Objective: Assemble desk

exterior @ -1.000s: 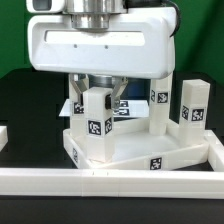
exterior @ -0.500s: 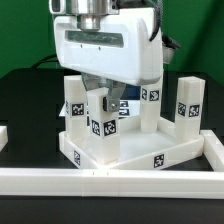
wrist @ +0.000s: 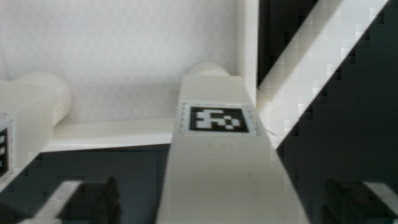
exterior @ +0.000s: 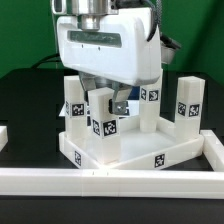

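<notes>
Since 1 second ago the gripper (exterior: 107, 97) has shifted toward the exterior view's right and turned, opening its fingers wide at the leg (exterior: 103, 128). The leg stands on the tabletop (exterior: 135, 150) near its front corner, 3 other legs upright around it.

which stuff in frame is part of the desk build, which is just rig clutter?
Job:
- tabletop, lying flat
- front leg, upright on the tabletop with the gripper at it; the jaws are open, not gripping it
- three more upright legs

Not the job:
- border rail
- black table
</notes>
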`<state>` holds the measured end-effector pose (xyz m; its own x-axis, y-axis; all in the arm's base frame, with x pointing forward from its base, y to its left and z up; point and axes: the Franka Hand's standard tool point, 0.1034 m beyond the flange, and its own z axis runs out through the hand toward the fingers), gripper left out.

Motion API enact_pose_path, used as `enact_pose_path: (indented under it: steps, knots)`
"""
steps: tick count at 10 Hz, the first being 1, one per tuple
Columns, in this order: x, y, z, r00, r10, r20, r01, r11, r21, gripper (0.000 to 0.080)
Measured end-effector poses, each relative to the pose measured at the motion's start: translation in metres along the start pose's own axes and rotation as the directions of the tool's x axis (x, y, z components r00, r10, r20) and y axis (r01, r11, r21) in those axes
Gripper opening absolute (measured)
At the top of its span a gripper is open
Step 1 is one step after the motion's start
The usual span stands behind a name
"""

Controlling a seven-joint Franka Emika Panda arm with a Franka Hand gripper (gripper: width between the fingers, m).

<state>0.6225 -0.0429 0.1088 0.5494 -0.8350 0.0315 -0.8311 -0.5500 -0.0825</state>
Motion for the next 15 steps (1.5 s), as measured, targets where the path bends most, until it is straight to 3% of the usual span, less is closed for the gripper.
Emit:
enact_pose_path:
  steps: [4, 7, 15]
  knots:
    - [-0.0055, -0.0053, -0.0008, 0.920, -0.392, 0.000, 0.392, 0.920, 0.002, 0.0648]
    - [-0.0083, -0.0085, -0.0027, 0.742, -0.670, -0.003, 0.670, 0.742, -0.003, 0.0648]
    - [-0.0033, -0.0052, -0.0024, 0.358, -0.934, 0.002, 0.933, 0.358, -0.027, 0.0648]
